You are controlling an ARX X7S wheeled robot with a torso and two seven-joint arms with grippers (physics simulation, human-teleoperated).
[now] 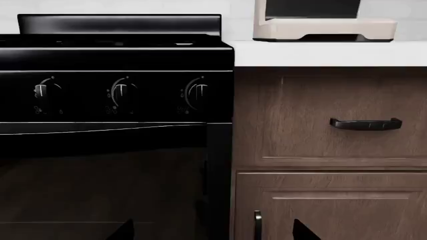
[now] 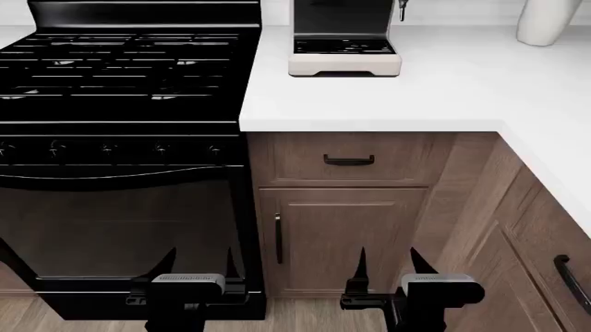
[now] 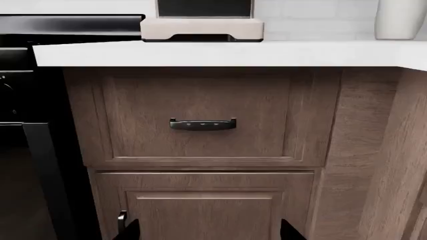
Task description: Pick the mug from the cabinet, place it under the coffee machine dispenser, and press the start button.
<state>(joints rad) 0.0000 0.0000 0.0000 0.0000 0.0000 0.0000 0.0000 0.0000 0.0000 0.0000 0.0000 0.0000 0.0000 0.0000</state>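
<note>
Beyond both spread-open grippers, left (image 2: 196, 265) and right (image 2: 388, 265), the coffee machine (image 2: 344, 43) is seen on the counter (image 2: 443, 90); nothing's held.

Black stove (image 1: 117, 125) w/ five knobs (image 1: 122, 93) is seen beside a brown cabinet (image 1: 330, 200); drawer handle (image 1: 365, 124) is shown. Cream machine base (image 1: 325, 29) is set on the white tabletop (image 1: 327, 54). Hand fingertips (image 1: 303, 232) are spread apart.
</note>
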